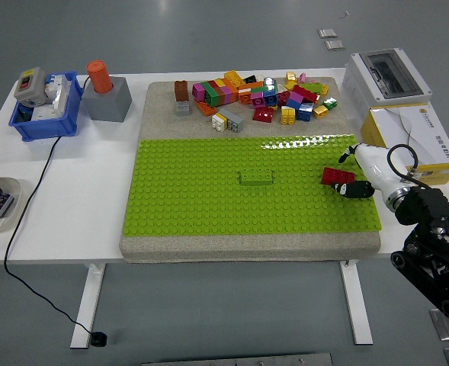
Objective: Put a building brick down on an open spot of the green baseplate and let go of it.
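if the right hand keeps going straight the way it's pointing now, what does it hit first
Most likely the red brick. The right hand points left across the green baseplate, its dark fingertips right at that brick. Contact cannot be judged from this single view.

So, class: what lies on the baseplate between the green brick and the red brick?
Nothing: in the head view the baseplate is bare studs between the green brick and the red brick.

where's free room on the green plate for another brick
The baseplate is bare left of the green brick, along its near edge, and between that brick and the red brick. The right edge is crowded by the right hand at the red brick. The brick pile fills the far mat.
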Tool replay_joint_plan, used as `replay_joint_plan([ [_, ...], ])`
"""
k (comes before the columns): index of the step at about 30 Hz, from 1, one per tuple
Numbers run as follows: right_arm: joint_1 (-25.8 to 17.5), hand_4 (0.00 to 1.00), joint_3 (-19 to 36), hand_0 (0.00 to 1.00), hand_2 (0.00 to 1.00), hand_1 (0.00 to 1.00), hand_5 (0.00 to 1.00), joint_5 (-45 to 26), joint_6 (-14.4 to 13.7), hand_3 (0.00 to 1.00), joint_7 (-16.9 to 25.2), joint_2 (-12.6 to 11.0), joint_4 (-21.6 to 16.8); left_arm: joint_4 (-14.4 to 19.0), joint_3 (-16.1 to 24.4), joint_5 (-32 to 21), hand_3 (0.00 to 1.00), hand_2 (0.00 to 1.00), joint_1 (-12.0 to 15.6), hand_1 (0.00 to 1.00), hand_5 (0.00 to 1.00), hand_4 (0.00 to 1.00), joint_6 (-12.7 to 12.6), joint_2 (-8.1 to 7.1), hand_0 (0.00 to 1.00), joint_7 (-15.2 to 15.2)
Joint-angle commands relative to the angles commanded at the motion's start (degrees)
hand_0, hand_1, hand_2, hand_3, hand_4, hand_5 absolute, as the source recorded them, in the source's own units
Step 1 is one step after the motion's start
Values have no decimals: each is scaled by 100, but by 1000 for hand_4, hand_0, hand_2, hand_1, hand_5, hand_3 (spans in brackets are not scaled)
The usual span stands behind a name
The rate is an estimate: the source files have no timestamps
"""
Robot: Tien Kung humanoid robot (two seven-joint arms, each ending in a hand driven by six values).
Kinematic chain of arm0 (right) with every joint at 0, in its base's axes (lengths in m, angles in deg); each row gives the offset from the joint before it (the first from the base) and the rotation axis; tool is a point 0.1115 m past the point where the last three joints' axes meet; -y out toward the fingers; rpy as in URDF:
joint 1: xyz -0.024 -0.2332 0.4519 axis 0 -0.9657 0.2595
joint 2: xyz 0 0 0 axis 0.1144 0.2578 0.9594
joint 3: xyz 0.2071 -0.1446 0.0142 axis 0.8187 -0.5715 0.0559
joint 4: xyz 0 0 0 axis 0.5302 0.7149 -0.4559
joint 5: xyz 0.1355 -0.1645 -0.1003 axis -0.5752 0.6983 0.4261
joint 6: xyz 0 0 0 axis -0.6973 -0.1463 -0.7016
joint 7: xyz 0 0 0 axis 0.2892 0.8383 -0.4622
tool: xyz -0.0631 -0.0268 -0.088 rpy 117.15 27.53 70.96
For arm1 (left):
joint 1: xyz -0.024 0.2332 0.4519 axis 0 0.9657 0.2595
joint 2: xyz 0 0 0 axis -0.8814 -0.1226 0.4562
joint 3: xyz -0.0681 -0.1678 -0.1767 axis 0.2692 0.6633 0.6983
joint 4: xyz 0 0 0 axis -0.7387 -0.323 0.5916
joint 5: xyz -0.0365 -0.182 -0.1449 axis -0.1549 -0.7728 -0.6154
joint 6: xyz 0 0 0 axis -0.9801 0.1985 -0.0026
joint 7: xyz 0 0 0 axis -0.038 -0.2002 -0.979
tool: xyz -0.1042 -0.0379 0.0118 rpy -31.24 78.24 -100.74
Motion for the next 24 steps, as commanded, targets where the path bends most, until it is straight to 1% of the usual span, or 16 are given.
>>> replay_joint_plan([
  [11, 44, 803, -8, 742, 813, 765, 313, 17, -31, 642, 37, 78, 245, 0, -15, -4, 698, 601, -10, 613, 200, 699, 7, 7, 658, -8],
  [12, 47, 817, -6, 742, 805, 763, 357, 18, -36, 606, 42, 84, 261, 0, -15, -4, 698, 600, -10, 613, 200, 699, 8, 7, 659, -10],
  [17, 65, 817, 1, 742, 805, 763, 357, 23, -56, 606, 66, 110, 342, 0, -12, -1, 698, 600, -11, 613, 200, 699, 12, 8, 659, -13],
  [18, 68, 814, 3, 741, 800, 756, 374, 23, -60, 585, 72, 113, 358, 0, -13, -3, 698, 600, -11, 613, 196, 699, 14, 8, 659, -14],
  [24, 76, 813, 14, 735, 796, 756, 374, 27, -84, 577, 96, 119, 398, 0, -16, -7, 699, 601, -12, 613, 195, 700, 17, 9, 659, -15],
])
